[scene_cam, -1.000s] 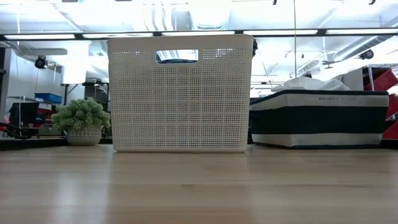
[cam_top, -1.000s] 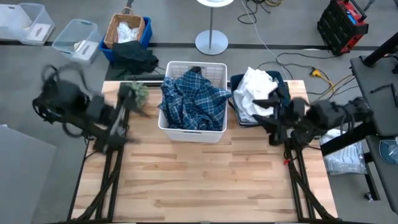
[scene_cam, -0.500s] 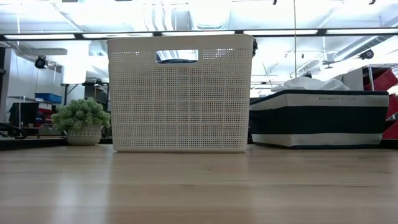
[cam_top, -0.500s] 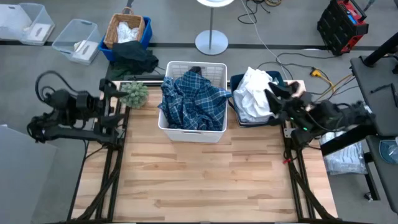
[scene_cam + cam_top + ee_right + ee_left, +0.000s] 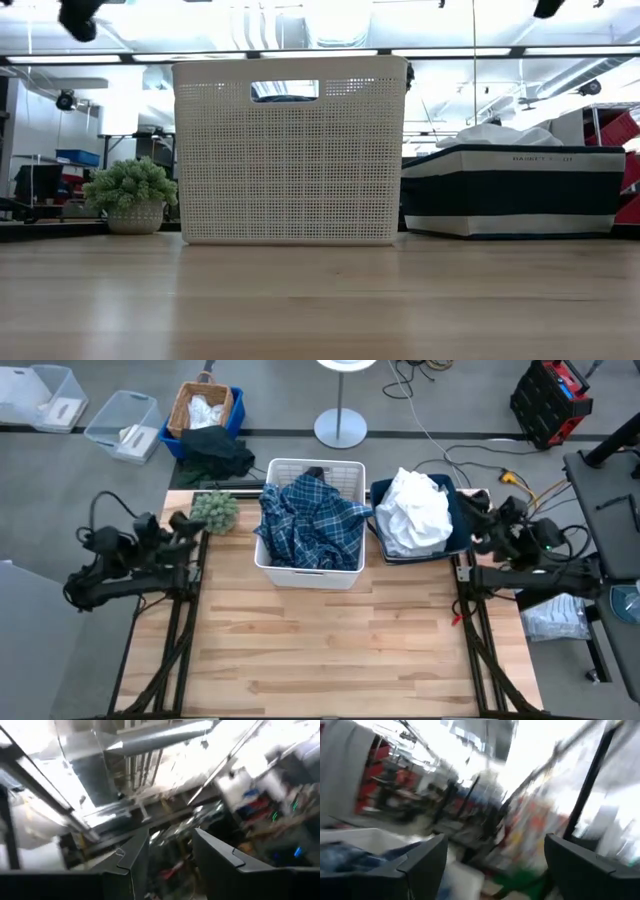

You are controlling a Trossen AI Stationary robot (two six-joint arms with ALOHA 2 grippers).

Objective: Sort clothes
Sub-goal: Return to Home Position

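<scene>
A blue-and-white plaid shirt lies heaped in the white mesh basket at the table's far middle. White clothes fill the navy-and-white striped bin to its right. My left gripper hangs open and empty at the table's far left, beside the small green plant; its wrist view shows the fingers wide apart. My right gripper is partly closed at the far right, just right of the striped bin.
Behind the table, on the floor, a wicker basket with white cloth stands in a blue bin, with a dark garment beside it. In the low view the basket, bin and plant stand along the far edge of the wooden tabletop.
My right gripper has drawn back from above the striped bin toward the table's right edge. My left arm has swung and folded at the far left, its gripper staying near the plant. Dark arm parts now show at the low view's top corners. The clothes have not moved.
</scene>
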